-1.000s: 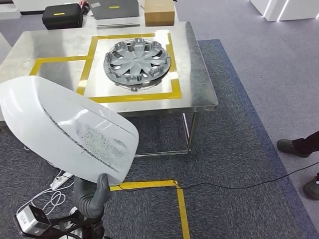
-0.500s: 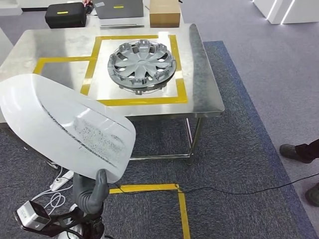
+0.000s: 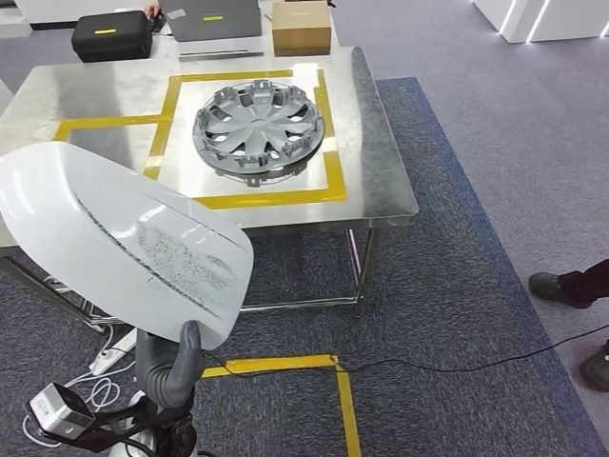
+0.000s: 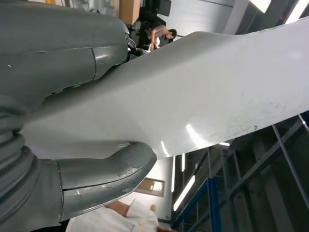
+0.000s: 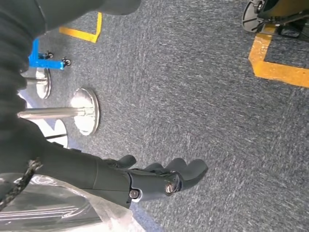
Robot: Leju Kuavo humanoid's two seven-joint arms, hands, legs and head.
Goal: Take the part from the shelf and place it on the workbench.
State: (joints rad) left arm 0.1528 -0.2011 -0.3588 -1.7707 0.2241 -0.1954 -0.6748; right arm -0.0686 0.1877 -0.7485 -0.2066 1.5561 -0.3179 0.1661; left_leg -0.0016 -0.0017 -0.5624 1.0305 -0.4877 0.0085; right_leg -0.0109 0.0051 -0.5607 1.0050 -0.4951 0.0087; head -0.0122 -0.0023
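Left hand [image 3: 168,367] grips the lower edge of the white curved panel [image 3: 122,243], thumb on one face and fingers on the other per the left wrist view. The panel is held in the air, near the front edge of the steel workbench [image 3: 373,143] and apparently not touching it. Right hand [image 5: 160,181] hangs over grey carpet, holding nothing, fingers extended and slightly apart. On the workbench, a grey wheel cover [image 3: 257,119] lies inside a yellow-taped square. Beyond it stand a black case [image 3: 111,36] and a cardboard box [image 3: 302,27].
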